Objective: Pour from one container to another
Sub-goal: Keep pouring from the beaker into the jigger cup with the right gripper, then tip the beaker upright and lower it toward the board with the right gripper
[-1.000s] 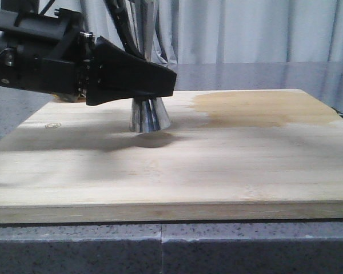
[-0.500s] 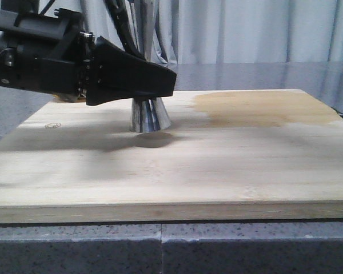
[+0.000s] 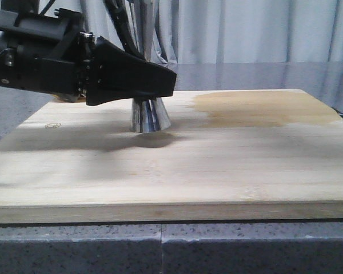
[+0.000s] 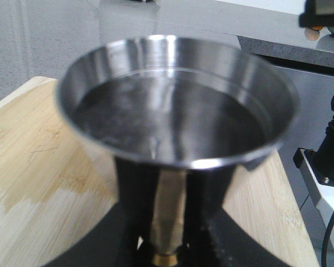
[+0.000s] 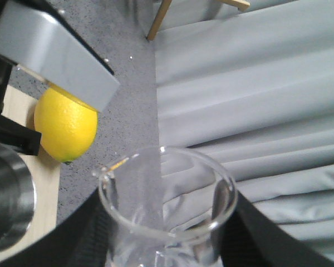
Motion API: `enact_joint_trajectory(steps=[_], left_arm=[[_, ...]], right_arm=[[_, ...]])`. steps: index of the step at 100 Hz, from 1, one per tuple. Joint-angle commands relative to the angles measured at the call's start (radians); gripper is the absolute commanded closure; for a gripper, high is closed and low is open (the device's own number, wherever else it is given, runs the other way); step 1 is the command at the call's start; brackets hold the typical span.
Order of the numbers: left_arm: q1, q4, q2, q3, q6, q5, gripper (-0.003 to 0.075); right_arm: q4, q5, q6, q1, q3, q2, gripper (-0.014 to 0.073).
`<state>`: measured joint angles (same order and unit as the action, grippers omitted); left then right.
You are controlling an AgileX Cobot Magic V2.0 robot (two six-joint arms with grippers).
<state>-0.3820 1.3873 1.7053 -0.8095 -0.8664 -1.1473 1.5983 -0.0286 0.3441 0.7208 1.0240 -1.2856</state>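
The steel jigger [image 3: 150, 116] stands upright on the wooden board [image 3: 171, 171]; in the front view only its lower cone shows below my left gripper [image 3: 160, 80]. In the left wrist view the left gripper [image 4: 170, 222] is shut on the jigger's [image 4: 178, 111] narrow waist, just above the gold band, and the upper cup holds liquid. My right gripper [image 5: 170, 222] is shut on the clear glass beaker [image 5: 133, 222], held tilted, its pouring lip toward the jigger's rim [image 5: 8, 194] close beside it. The beaker looks almost empty.
A yellow lemon [image 5: 65, 130] lies at the board's edge near the jigger. A darker wet stain [image 3: 263, 108] covers the board's back right. The board rests on a grey stone counter [image 3: 160, 251], with grey curtains [image 3: 246, 28] behind.
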Motion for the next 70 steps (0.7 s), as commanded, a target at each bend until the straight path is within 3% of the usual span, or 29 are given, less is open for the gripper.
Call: enact_joint_trajectory(steps=[1,37,53,70], left_arm=[[-0.008,-0.025,-0.048,-0.027,-0.011,-0.201,0.0722],[-0.008,-0.025,-0.048,-0.027,-0.011,-0.201,0.0722],[-0.008,-0.021,-0.048,-0.027,-0.011,-0.201,0.0722],[-0.008,-0.021,-0.048,-0.027,-0.011,-0.201,0.0722]], right_arm=[[-0.018,0.029,0.087,0.002,0.036,0.027,0.0432],[-0.020,0.029,0.449,-0.082,0.036,0.027,0.0432],[-0.020,-0.083,0.630,-0.179,0.036,0.027,0.0432],[-0.020,-0.203,0.739,-0.296,0.036,0.027,0.0432]])
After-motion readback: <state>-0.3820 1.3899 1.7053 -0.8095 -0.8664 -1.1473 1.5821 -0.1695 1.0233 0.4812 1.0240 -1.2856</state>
